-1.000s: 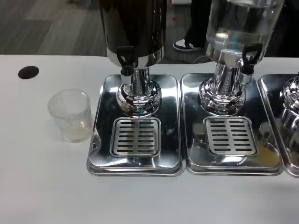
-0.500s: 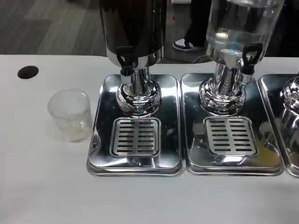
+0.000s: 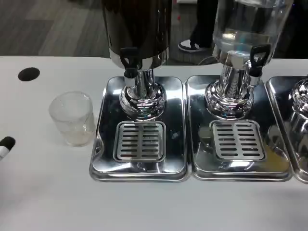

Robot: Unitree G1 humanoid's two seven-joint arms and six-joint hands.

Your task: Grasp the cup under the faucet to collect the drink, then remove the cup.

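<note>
Head view — cup [image 3: 72, 118] right of fingers [image 3: 6, 146]

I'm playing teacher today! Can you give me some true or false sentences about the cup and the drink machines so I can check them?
1. The clear cup stands on the white table, left of the shiny trays. True.
2. The cup is under the dark dispenser's faucet. False: it stands off to the side, not on the drip grate.
3. The cup lies tipped over. False: it stands upright.
4. The right-hand dispenser has a clear tank. True.
5. A fingertip of the left hand shows at the picture's left edge, not touching the cup. True.
</note>
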